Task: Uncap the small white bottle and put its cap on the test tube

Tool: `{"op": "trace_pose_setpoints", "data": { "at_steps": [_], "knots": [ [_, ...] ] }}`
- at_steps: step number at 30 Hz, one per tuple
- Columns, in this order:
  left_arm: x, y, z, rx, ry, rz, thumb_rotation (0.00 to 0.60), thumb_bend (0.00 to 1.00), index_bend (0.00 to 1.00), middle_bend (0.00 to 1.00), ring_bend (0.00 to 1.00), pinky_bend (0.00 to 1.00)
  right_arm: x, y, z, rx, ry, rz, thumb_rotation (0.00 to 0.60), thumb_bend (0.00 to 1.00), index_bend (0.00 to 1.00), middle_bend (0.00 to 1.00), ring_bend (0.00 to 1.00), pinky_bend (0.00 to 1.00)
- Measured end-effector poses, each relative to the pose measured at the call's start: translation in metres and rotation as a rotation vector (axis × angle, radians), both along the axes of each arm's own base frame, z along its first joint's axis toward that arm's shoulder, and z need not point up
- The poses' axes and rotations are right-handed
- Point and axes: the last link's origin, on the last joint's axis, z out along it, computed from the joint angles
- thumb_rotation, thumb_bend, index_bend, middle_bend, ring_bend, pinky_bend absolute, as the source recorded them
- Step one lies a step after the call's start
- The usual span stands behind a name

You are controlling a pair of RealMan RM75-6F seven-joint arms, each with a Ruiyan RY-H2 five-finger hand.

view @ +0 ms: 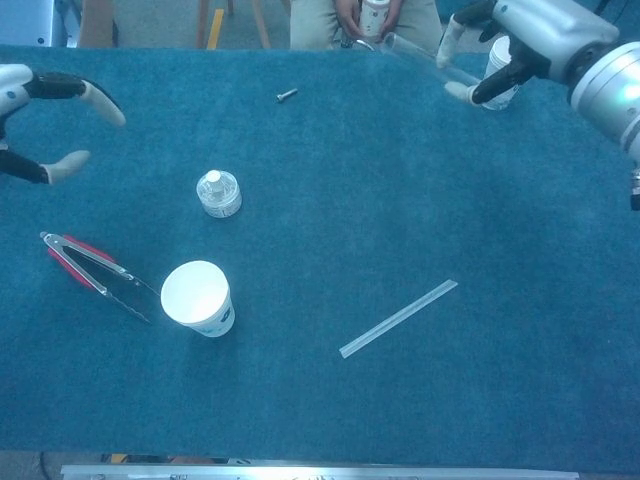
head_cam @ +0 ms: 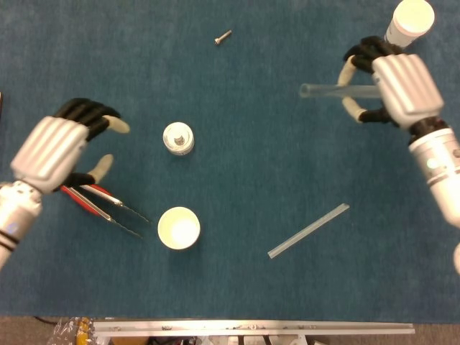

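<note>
The small white bottle (head_cam: 178, 138) (view: 219, 193) stands capped on the blue table, left of centre. My right hand (head_cam: 397, 90) (view: 528, 40) holds the clear test tube (head_cam: 338, 90) (view: 415, 55) level, high above the table's far right, with the tube's open end pointing left. My left hand (head_cam: 61, 149) (view: 35, 115) hovers open to the left of the bottle, with its thumb and fingers apart and nothing between them.
Red-handled tongs (head_cam: 97, 201) (view: 92, 270) lie under the left hand. A white paper cup (head_cam: 178, 228) (view: 198, 297) stands near the bottle, another cup (head_cam: 408, 23) (view: 503, 75) at the far right. A clear rod (head_cam: 309, 230) (view: 398, 318) and a screw (head_cam: 222, 37) (view: 286, 95) lie on the cloth.
</note>
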Motion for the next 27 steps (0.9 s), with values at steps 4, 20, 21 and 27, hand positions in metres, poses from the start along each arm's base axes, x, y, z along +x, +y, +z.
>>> {"op": "trace_pose_setpoints", "data": {
  "at_steps": [4, 20, 21, 27],
  "knots": [
    [0.010, 0.010, -0.015, -0.018, 0.023, -0.026, 0.600, 0.43, 0.31, 0.22, 0.17, 0.08, -0.005, 0.001, 0.010, -0.010, -0.011, -0.011, 0.600, 0.31, 0.60, 0.33, 0.15, 0.23],
    [0.034, 0.048, -0.073, -0.007, 0.213, -0.058, 0.600, 0.36, 0.39, 0.19, 0.15, 0.08, -0.031, -0.001, 0.022, -0.004, -0.035, -0.044, 0.600, 0.31, 0.60, 0.33, 0.15, 0.23],
    [0.035, 0.050, -0.075, -0.004, 0.218, -0.052, 0.600, 0.36, 0.40, 0.19, 0.15, 0.08, -0.032, -0.001, 0.022, -0.002, -0.036, -0.045, 0.600, 0.31, 0.60, 0.33, 0.15, 0.23],
    [0.041, 0.059, -0.085, 0.024, 0.232, -0.016, 0.600, 0.36, 0.42, 0.18, 0.14, 0.08, -0.039, -0.001, 0.022, 0.004, -0.045, -0.052, 0.600, 0.31, 0.60, 0.33, 0.15, 0.23]
  ]
}}
